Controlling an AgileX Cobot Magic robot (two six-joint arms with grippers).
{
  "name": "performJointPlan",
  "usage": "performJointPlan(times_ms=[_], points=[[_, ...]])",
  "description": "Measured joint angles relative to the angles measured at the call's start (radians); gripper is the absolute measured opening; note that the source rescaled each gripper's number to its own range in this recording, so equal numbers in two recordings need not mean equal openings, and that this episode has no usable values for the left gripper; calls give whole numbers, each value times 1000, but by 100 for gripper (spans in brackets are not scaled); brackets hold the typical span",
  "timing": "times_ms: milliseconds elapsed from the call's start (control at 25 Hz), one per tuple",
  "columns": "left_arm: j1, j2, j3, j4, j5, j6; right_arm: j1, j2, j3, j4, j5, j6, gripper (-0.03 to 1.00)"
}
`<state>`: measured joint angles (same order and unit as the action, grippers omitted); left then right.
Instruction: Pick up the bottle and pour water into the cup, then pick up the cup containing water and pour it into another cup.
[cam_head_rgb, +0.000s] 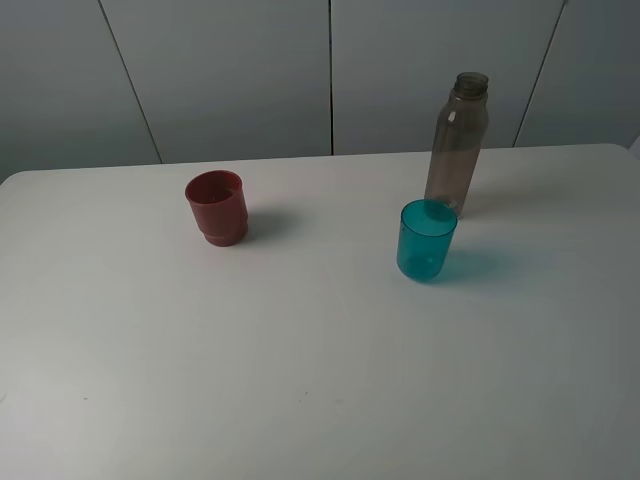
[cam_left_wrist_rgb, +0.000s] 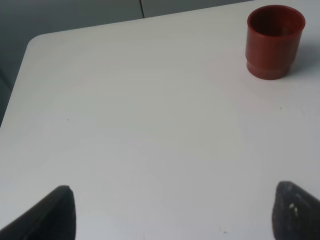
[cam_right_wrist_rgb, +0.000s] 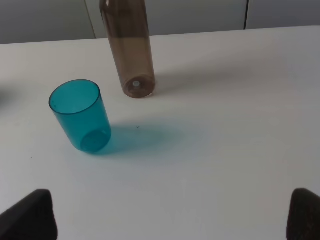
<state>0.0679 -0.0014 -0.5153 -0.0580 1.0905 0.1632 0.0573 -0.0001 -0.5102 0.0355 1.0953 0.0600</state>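
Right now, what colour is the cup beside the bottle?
Translucent teal-blue cup; the right wrist view shows it best.

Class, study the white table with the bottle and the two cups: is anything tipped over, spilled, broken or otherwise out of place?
Nothing stands out. The tall smoky grey-brown plastic bottle, the translucent teal plastic tumbler and the opaque dark red plastic cup all stand upright on the white table, with no visible puddle or damage.

The bottle (cam_head_rgb: 458, 145) is see-through smoky grey-brown. Just in front of it, the cup (cam_head_rgb: 427, 240) is translucent teal, casting a bluish tint on the plain white table (cam_head_rgb: 300, 380). Well left of the bottle, another cup (cam_head_rgb: 217, 207) is opaque dark red. My fingertips (cam_right_wrist_rgb: 30, 215) look black, perhaps.
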Motion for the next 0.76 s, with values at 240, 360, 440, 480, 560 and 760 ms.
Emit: performJointPlan(times_ms=[240,360,440,480,560,760], points=[[0,0,0,0,0,0,0,0,0,0,0,0,100],[0,0,0,0,0,0,0,0,0,0,0,0,100],[0,0,0,0,0,0,0,0,0,0,0,0,100],[0,0,0,0,0,0,0,0,0,0,0,0,100],[0,0,0,0,0,0,0,0,0,0,0,0,100],[0,0,0,0,0,0,0,0,0,0,0,0,100]])
